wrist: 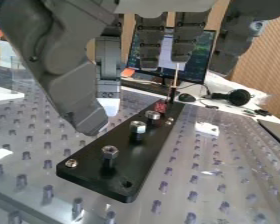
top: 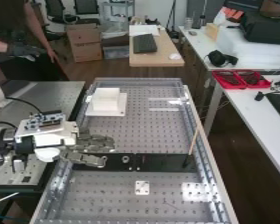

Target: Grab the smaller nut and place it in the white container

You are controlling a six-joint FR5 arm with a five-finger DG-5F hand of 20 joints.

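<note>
The hand is hanging open over the near side of the counter, its fingers reaching out loosely straight and gripping nothing. Just beyond the thumb, the smaller nut is sitting on a short upright peg on the black plate; I am taking it to be the one at this end, though its neighbours are looking close in size. Being metal, it is probably going to feel light for the hand, hard and quite unbreakable, but its smooth little flats may be slipping from a careless pinch. Thumb and fingertip are best closing on two opposite flats, then lifting straight up so that the nut isn't binding on its peg. Next along the plate a larger nut is standing, with another nut behind it, so spread fingers are risking a knock there. Further on, a red piece and a thin upright rod are marking the far end. Off to the side, a small white bracket is lying flat. The white container is waiting well apart from the plate, farther up the counter.
</note>
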